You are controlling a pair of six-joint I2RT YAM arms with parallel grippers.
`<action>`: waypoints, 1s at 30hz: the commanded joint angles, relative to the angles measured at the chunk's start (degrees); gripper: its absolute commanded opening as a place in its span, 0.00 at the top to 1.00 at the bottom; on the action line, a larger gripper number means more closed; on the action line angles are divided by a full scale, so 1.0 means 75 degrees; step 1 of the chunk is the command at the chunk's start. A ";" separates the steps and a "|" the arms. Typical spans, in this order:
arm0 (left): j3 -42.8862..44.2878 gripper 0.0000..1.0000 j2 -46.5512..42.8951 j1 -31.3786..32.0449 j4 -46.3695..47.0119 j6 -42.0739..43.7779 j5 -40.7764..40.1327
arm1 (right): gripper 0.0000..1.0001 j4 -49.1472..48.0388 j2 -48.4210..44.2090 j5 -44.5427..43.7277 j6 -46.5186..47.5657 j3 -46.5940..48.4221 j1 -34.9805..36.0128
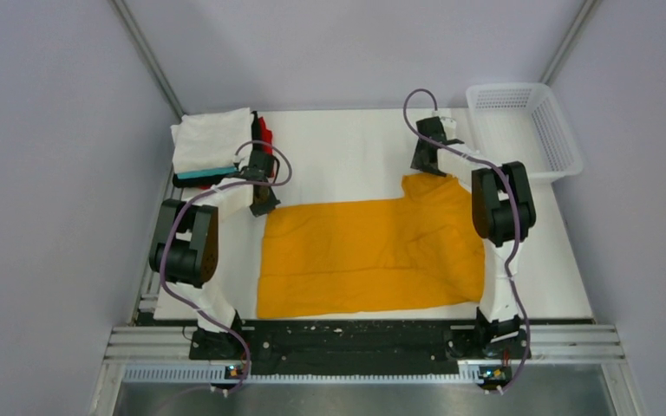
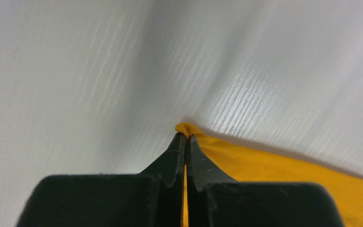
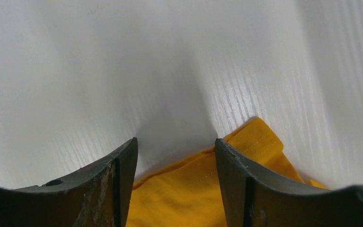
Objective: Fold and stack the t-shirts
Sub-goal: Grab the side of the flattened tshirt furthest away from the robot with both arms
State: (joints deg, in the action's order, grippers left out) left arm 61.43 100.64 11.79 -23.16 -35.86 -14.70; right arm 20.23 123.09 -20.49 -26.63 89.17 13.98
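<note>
Left pincer (image 2: 185, 135) clamped on far-left corner of shirt (image 1: 364, 251); right pincer (image 3: 175, 141), jaws apart, straddled its far-right corner; long axis left-right.

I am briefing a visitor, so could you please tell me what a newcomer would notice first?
The orange-yellow cloth t-shirt lies spread across the middle of the white table. The left gripper is pinched shut on its far left corner; the right gripper stands open over its far right edge. A folded white shirt tops a stack at the table's far left.
</note>
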 commanded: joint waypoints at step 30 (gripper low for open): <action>0.2067 1.00 0.0979 -0.0096 -0.0687 -0.0109 -0.0673 | 1.00 -0.1595 -0.0403 0.0744 0.1038 0.0201 -0.0106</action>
State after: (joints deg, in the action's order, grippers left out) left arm 75.90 108.75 11.44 -27.64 -36.49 -19.38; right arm 9.37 121.16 -15.46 -20.78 90.13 12.64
